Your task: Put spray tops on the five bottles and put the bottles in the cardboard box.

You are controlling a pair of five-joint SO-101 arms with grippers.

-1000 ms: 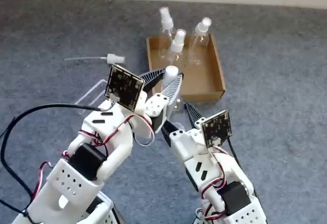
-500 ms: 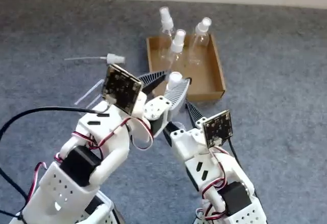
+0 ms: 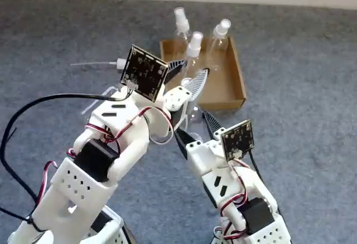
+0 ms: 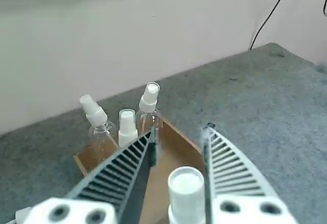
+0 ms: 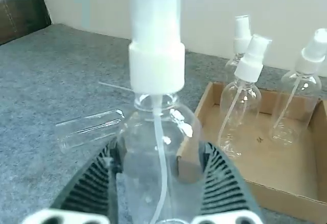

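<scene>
Right wrist view: right hand clamped on the bottle at its belly; bottle upright, top fitted.
Left hand: partly open about that top, gripping nothing.
Handling: light, stiff, slick plastic, I judge; take the belly, not the top.
Box: at 12 o'clock of the bottle; three capped bottles at it, whether all inside I cannot tell.

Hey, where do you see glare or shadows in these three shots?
Right wrist view: white glints on the clear bottle between the fingers. High view: soft, even light, no hard shadows on the carpet. Left wrist view: bright pale wall, spray top evenly lit.
</scene>
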